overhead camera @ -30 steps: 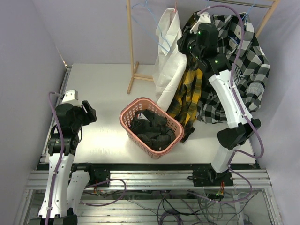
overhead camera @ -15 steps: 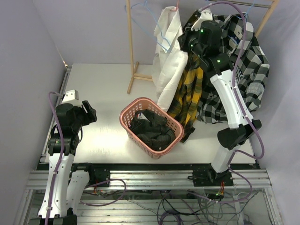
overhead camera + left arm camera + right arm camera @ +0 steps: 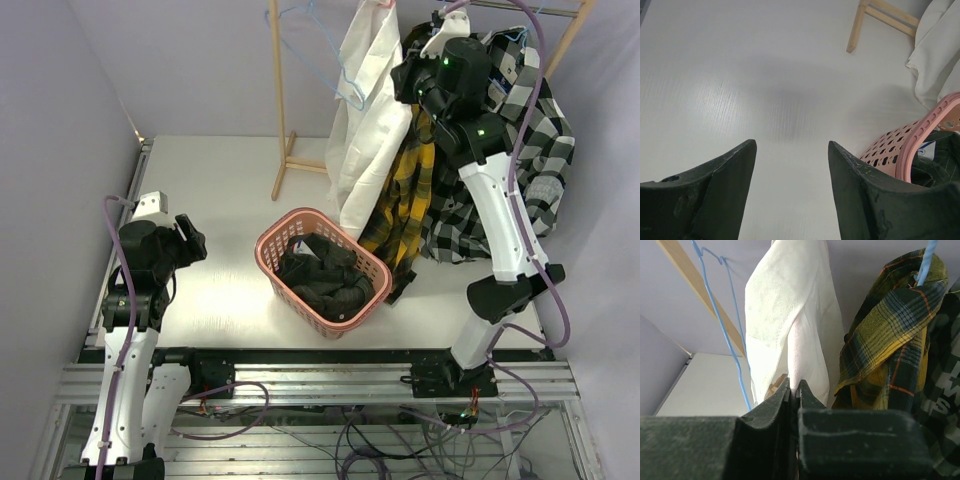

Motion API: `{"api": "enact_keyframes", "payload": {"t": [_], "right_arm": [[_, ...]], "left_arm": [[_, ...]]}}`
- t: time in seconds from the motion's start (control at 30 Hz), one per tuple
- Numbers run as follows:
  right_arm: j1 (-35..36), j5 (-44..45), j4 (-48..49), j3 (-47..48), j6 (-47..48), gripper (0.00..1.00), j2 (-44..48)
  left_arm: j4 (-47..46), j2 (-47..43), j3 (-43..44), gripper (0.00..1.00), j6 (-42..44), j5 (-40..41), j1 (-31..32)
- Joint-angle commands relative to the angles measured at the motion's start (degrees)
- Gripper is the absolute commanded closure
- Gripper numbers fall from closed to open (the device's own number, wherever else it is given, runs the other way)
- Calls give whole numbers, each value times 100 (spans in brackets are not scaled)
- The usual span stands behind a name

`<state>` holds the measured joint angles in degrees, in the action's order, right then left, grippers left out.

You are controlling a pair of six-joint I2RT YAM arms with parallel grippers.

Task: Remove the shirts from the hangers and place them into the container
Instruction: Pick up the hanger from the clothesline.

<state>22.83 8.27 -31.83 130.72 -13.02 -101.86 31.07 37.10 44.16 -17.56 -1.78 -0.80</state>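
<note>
A white shirt [image 3: 362, 130] hangs on the rack beside a yellow-and-black plaid shirt [image 3: 405, 200] and a black-and-white checked shirt [image 3: 525, 150]. High by the rail, my right gripper [image 3: 408, 85] is shut on a fold of the white shirt [image 3: 790, 320], pinched at the tips [image 3: 794, 384]. An empty light blue hanger [image 3: 322, 50] hangs left of it. A dark shirt [image 3: 322, 282] lies in the salmon-pink container [image 3: 272, 243]. At the table's left, my left gripper [image 3: 190, 240] stands open [image 3: 792, 147] over bare table, left of the container [image 3: 895, 145].
The wooden rack's post [image 3: 280, 100] and foot [image 3: 300, 165] stand behind the container; its top rail [image 3: 520, 8] carries the hangers. The plaid shirt [image 3: 890, 330] hangs on a blue hanger hook [image 3: 927, 260]. Purple walls close in on both sides.
My right gripper closed on the white shirt and rose to the right with it, pulling the fabric up. The left arm has stayed put.
</note>
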Motion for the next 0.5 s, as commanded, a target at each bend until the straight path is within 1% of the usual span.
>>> {"api": "enact_keyframes", "payload": {"t": [0.0, 0.13, 0.47], "right_arm": [[-16, 42, 126, 120, 98, 100, 576], [39, 9, 89, -524, 81, 100, 1138], [204, -463, -186, -1965, -120, 100, 2627]], "left_arm": [[-215, -19, -48, 30, 5, -151, 47], [-228, -19, -48, 30, 15, -210, 49], [-242, -2, -60, 30, 12, -232, 53]]}}
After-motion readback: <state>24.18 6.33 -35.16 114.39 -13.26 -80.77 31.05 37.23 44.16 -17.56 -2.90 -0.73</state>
